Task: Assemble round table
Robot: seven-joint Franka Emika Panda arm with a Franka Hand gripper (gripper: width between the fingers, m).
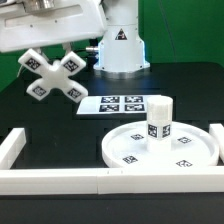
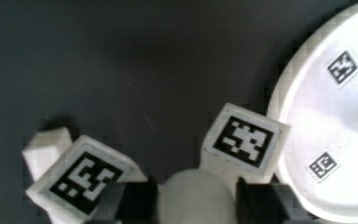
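Cross-shaped base (image 1: 55,76) hanging ten o'clock of round disc (image 1: 125,146) | gripper (image 2: 197,200) pinching it narrowly | black table (image 1: 40,116), green backdrop (image 1: 192,35) showing

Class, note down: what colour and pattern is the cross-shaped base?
The cross-shaped base is white, with black-and-white square tags on its arms; best in the exterior view.

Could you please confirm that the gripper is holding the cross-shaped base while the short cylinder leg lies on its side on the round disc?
Not quite. The short cylinder leg stands upright on the round disc, not on its side, as the exterior view shows. The rest is right: the gripper is holding the cross-shaped base.
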